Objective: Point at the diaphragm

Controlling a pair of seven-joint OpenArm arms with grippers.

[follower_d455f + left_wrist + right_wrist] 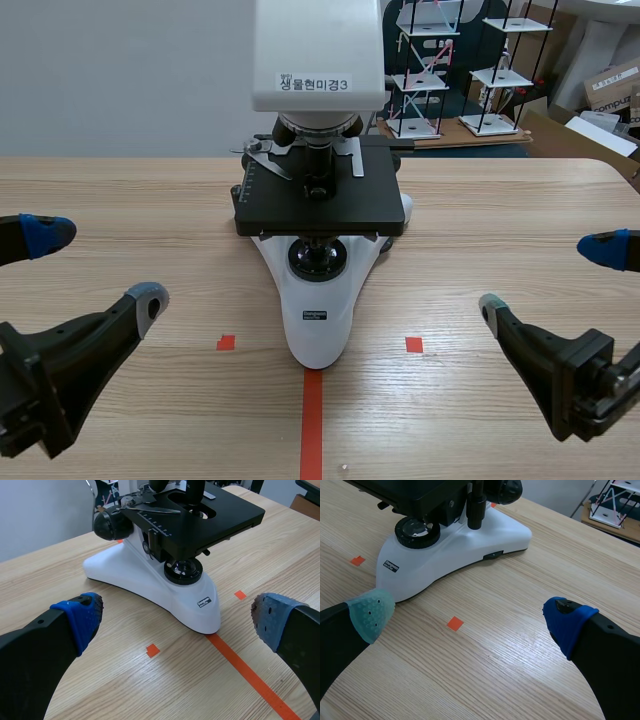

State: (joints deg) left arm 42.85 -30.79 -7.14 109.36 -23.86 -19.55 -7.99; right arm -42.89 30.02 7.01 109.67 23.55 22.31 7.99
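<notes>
A microscope (318,300) with a white base and a black stage (320,205) stands upright at the table's middle. A round black lamp lens (317,260) sits on the base below the stage. Between lens and stage, the black condenser part with a small lever (206,552) shows in the left wrist view; the diaphragm itself is mostly hidden under the stage. My left gripper (97,267) is open, raised at the near left, well away from the microscope. My right gripper (549,278) is open at the near right, also apart from it. Neither holds anything.
A black focus knob (106,526) sticks out on the microscope's side. Orange-red tape marks (312,420) lie in front of the base. Wire model stands (430,70) and cardboard boxes (612,90) sit behind the table at the far right.
</notes>
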